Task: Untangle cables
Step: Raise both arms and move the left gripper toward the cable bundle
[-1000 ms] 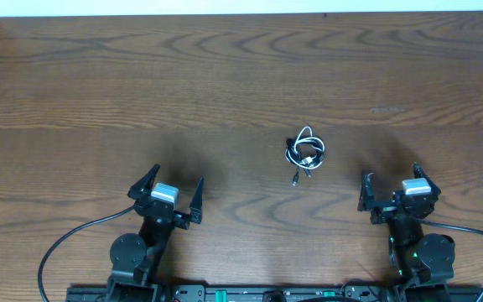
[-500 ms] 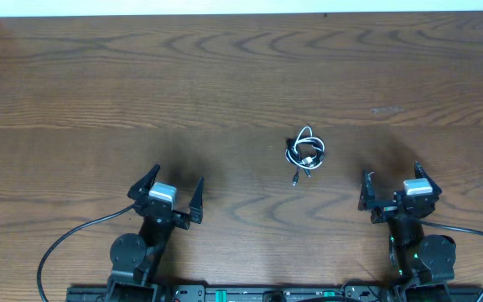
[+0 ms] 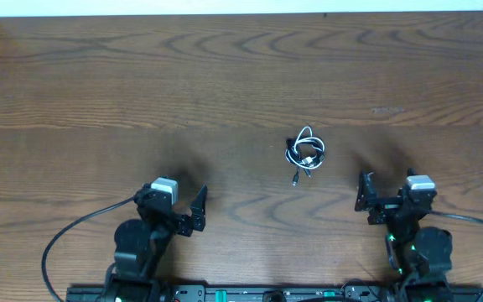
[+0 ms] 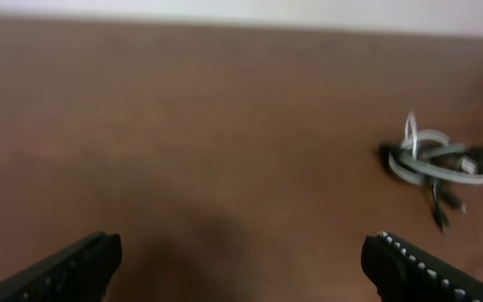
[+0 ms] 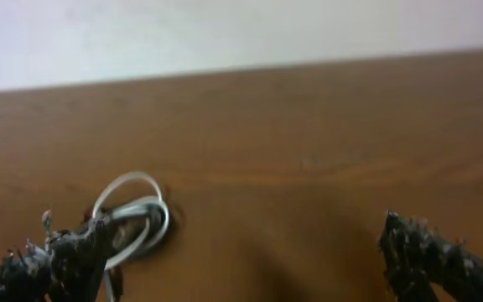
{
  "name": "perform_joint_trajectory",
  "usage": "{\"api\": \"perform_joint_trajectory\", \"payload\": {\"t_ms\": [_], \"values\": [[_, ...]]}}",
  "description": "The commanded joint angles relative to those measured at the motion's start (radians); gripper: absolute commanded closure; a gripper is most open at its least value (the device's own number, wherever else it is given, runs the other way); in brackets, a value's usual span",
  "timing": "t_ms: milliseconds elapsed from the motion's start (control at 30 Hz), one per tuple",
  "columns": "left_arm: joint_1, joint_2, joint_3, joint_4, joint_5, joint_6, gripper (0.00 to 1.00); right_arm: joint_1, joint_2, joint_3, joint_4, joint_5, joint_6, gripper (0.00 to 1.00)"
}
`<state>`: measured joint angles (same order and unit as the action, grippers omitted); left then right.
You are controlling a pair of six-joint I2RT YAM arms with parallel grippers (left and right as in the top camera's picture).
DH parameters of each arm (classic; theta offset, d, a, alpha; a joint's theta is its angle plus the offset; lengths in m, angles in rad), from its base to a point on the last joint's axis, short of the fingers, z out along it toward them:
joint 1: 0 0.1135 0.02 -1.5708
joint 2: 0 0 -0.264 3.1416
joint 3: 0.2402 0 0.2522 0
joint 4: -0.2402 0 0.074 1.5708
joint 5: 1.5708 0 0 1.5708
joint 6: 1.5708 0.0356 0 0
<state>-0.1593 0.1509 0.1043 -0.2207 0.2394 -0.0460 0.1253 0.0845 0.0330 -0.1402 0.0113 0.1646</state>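
Step in hand: the opening approach. Nothing is gripped and no untangling has begun, by my reading.

The cables (image 3: 305, 153) lie in one small knot on the bare desk (image 3: 99, 84), a little right of centre in the overhead frame. The white cord (image 3: 309, 134) loops over the top. The black cord (image 3: 291, 155) is wound through it, and one plug end (image 3: 295, 179) trails out toward the lower edge of the frame.

My left claw (image 3: 171, 193) sits at lower left, jaws spread wide and empty, well apart from the knot. In its wrist view the bundle shows at the right edge, blurred.

My right claw (image 3: 391, 186) sits at lower right, also wide open and empty. It is the nearer of the two, below and to the right of the knot. Its wrist view shows the white loop at lower left, just past one finger (image 5: 49, 260).

Next move, as I judge it:
- Bring both claws in over the knot, one on each cord.
- Take the white loop from the right side, where it stands proud.
- Take the black cord by the trailing plug end, which is the one free handle.
- Pinch low and narrow. The cords are far thinner than my fingers and lie flat on the wood.
- I cannot tell from here how the strands cross inside the bundle.

Surroundings: the only other things I see are my arms' own thick black leads (image 3: 65, 243) along the bottom of the frame, behind the claws and out of the path.

Risks: closing on both cords at once, or dragging the whole knot along the desk without parting it.
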Motion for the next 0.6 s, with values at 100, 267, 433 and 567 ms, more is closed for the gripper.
{"api": "perform_joint_trajectory", "payload": {"t_ms": [100,267,433,567], "values": [[-0.003,0.212,0.166,-0.034,0.019,-0.019,0.04,-0.014,0.143,0.136,-0.146,-0.012,0.044,0.01],[-0.004,0.417,0.296,-0.057,0.042,-0.019,0.04,-0.014,0.297,0.241,-0.214,-0.029,0.044,0.01],[-0.004,0.608,0.446,-0.148,0.068,-0.019,0.04,-0.014,0.478,0.356,-0.272,-0.043,0.042,0.01],[-0.004,0.739,0.597,-0.294,0.081,-0.019,0.04,-0.014,0.608,0.442,-0.295,-0.100,0.035,0.01]]}}
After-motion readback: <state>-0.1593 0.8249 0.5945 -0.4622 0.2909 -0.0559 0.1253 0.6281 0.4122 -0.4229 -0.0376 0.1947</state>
